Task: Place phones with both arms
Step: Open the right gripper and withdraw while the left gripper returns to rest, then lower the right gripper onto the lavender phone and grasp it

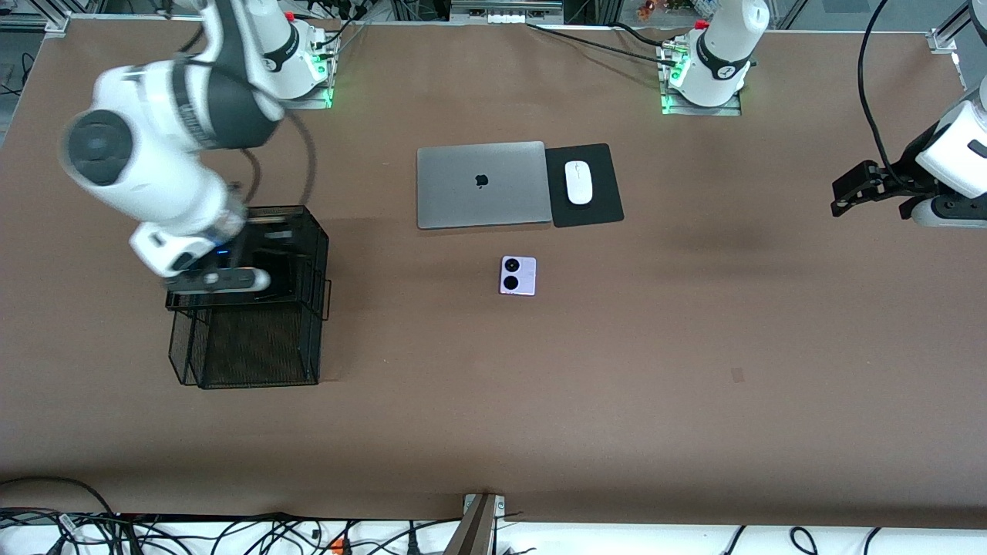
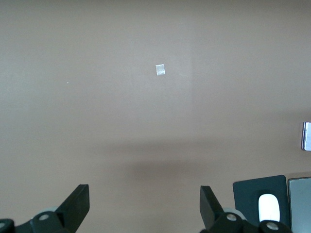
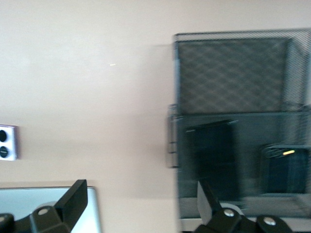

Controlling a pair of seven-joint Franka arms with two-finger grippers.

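Observation:
The lilac-white phone (image 1: 518, 275) with two black camera circles lies flat mid-table, nearer to the front camera than the laptop. It also shows at the edge of the right wrist view (image 3: 7, 141). The long black slab phone (image 3: 211, 160) and the squarish black folded phone (image 3: 284, 170) lie in the black mesh basket (image 1: 247, 339). My right gripper (image 1: 220, 281) hovers over that basket's edge, open and empty (image 3: 141, 199). My left gripper (image 1: 842, 196) waits over bare table at the left arm's end, open and empty (image 2: 144, 204).
A shut silver laptop (image 1: 480, 185) lies mid-table with a white mouse (image 1: 578, 183) on a black pad (image 1: 597, 208) beside it. The basket (image 3: 228, 73) stands at the right arm's end. A small pale tape mark (image 2: 160, 70) is on the brown table.

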